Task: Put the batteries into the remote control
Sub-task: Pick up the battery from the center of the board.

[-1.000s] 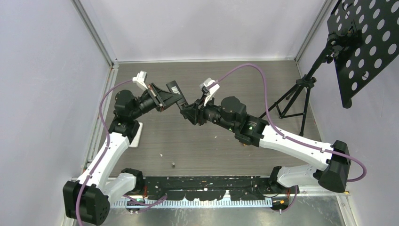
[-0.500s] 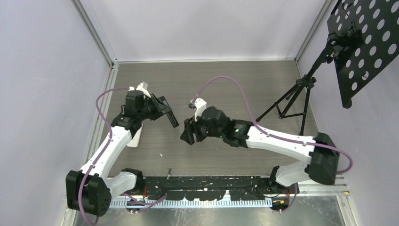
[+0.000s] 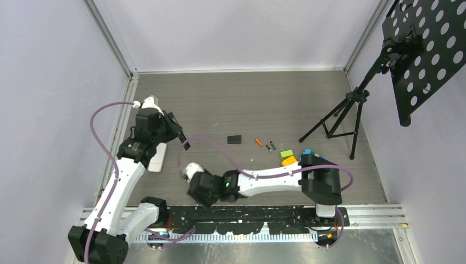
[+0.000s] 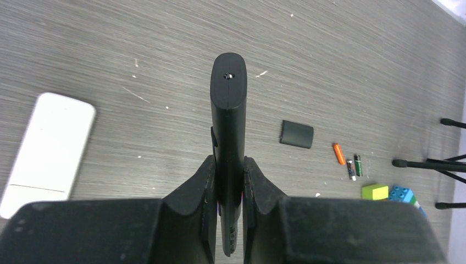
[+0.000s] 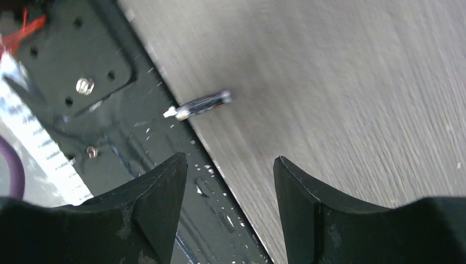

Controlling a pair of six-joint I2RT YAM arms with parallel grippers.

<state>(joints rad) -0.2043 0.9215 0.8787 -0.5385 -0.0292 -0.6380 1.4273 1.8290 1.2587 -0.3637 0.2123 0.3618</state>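
My left gripper (image 4: 228, 165) is shut on a black remote control (image 4: 229, 110), held edge-up above the table; from above the left gripper (image 3: 177, 133) shows at the left with the remote's (image 3: 184, 144) tip sticking out. Three batteries lie right of centre: an orange one (image 4: 339, 154), a dark one (image 4: 350, 169) and a green-black one (image 4: 358, 164). A further battery (image 5: 200, 105) lies at the table's near edge, just ahead of my right gripper (image 5: 229, 165), which is open and empty. In the top view the right gripper (image 3: 197, 193) hides that battery.
A black battery cover (image 4: 297, 134) lies on the table near the batteries. A white remote (image 4: 48, 151) rests at the left. Green (image 3: 286, 154), orange (image 3: 289, 161) and blue (image 3: 308, 152) blocks sit by the right arm. A tripod (image 3: 343, 118) stands at the right. A black rail (image 5: 82, 66) borders the near edge.
The right arm swung from mid-table down to the near edge and its jaws opened. The left arm drew back to the left with the black remote.
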